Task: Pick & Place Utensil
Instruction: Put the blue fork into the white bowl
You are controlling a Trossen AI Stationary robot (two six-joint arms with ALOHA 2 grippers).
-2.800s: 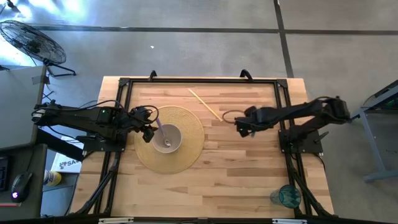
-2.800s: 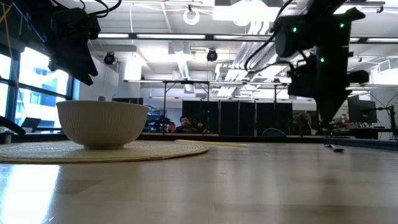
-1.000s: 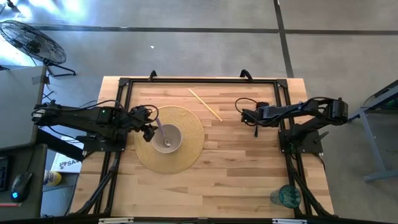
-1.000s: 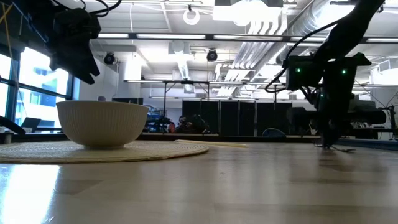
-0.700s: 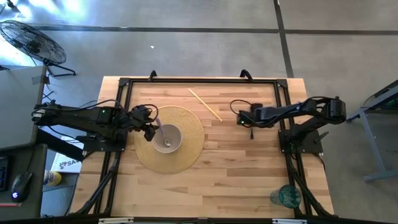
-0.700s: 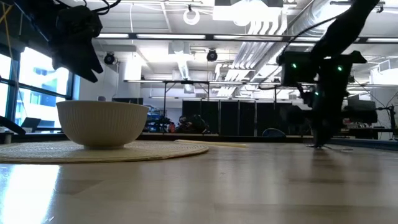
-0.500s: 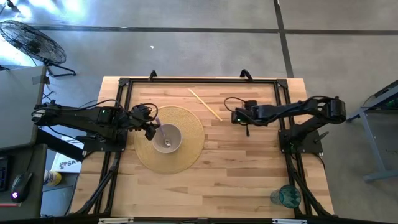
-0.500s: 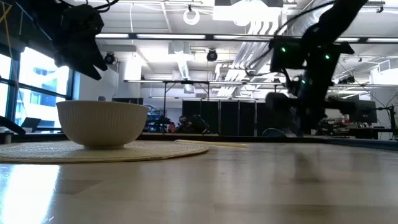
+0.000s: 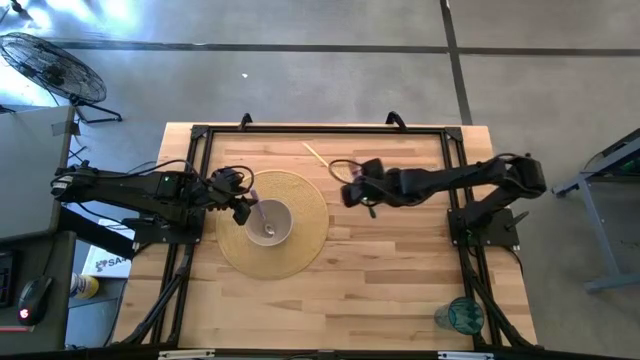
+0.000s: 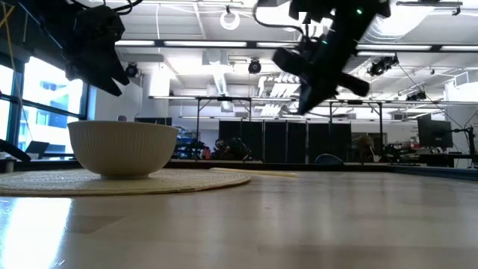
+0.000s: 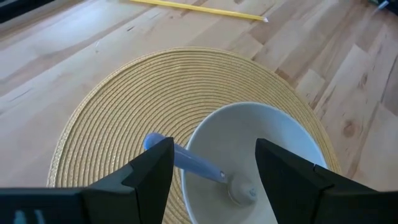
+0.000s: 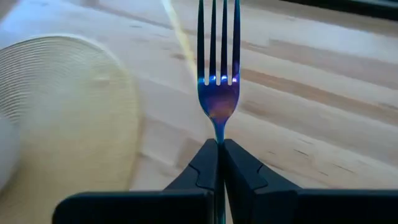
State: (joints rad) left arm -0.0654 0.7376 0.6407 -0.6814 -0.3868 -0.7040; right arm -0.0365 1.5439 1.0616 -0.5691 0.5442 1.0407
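Observation:
A white ribbed bowl [image 9: 268, 222] stands on a round woven placemat [image 9: 300, 245] at the table's left of centre. A pale blue spoon [image 11: 193, 163] lies in the bowl, its handle leaning on the rim. My left gripper [image 9: 243, 207] is open just left of and above the bowl [image 11: 249, 149], touching nothing. My right gripper [image 9: 350, 192] is shut on a blue-tinted metal fork [image 12: 218, 74], in the air beside the placemat's right edge. A yellow chopstick [image 9: 316, 156] lies on the wood behind it. My right gripper pinches the fork between its two fingers at the neck just below the tines [image 12: 218, 134]; the handle shows between the fingers. The fork lies across the fingers and sticks out on both sides of them, tines forward. It is lifted clear of the table.
A teal glass [image 9: 462, 315] stands near the table's front right corner. A black frame rail [image 9: 320, 131] runs around the table's edges. Bare wood lies between the placemat and the right arm's base [image 9: 485, 225].
My right gripper, shut on the fork, has risen from table height at the right and gone toward the table's left edge, up to the placemat's right edge. The fork has gone with it, clear of the table.

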